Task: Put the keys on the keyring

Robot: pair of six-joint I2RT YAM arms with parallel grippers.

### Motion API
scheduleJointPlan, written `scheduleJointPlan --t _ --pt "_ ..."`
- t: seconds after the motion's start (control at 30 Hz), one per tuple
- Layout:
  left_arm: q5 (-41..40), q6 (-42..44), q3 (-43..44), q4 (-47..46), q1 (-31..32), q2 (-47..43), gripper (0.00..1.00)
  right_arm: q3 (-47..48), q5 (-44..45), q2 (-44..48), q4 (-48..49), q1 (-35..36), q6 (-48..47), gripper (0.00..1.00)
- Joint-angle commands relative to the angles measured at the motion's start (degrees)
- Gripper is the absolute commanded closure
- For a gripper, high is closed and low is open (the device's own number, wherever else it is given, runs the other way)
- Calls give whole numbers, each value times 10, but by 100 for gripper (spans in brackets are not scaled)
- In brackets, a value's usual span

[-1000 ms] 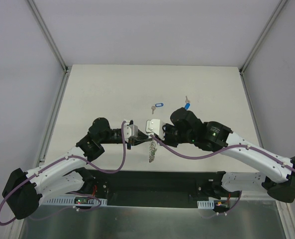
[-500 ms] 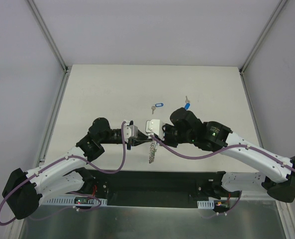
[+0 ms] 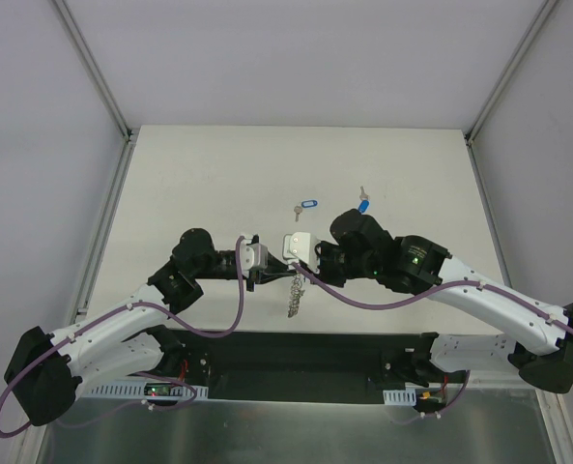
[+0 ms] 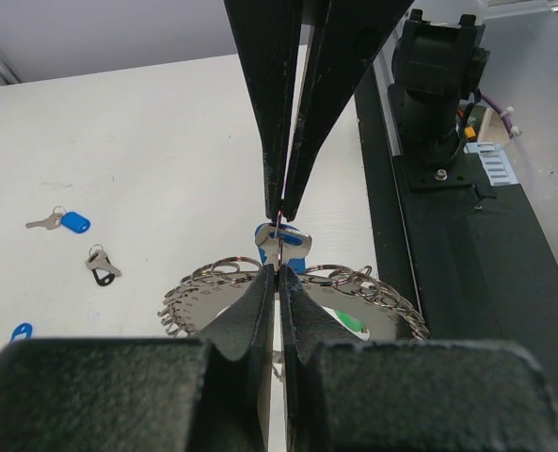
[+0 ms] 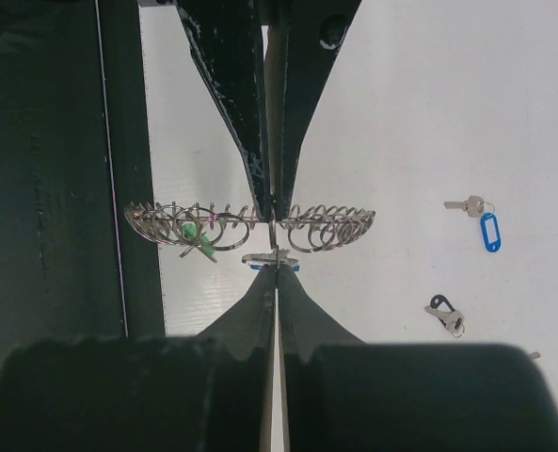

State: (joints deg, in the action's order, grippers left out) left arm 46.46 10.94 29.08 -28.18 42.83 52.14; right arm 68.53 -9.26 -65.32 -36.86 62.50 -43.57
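left hand [image 4: 277, 279] pinching keyring [image 4: 384, 303] | right hand [image 5: 277, 273] pinching key [image 4: 287, 243] | tips meeting

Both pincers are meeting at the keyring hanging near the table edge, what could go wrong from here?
The left pincer grips the keyring only at its rim, so it may twist or slip out. The right pincer seems to pinch the blue-tagged key by very little; it could drop. The tips almost touch, so a small push could knock them together.

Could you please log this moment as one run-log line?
left gripper shut on keyring | right gripper shut on blue-tagged key | dark-tagged key loose on table
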Motion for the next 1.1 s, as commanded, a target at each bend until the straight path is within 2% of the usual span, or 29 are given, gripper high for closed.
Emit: scheduleJointPlan --t 0.0,0.17,0.57,1.07 --pt "35 21 12 -42 4 -4 100 6 -11 15 -15 1 -3 99" --pt "61 51 6 -42 4 -4 100 11 -39 10 -41 2 -1 99" --pt "121 94 22 7 4 16 100 -14 -58 34 -24 0 1 99" --pt "139 102 34 23 4 26 100 -24 -95 33 -25 0 0 99"
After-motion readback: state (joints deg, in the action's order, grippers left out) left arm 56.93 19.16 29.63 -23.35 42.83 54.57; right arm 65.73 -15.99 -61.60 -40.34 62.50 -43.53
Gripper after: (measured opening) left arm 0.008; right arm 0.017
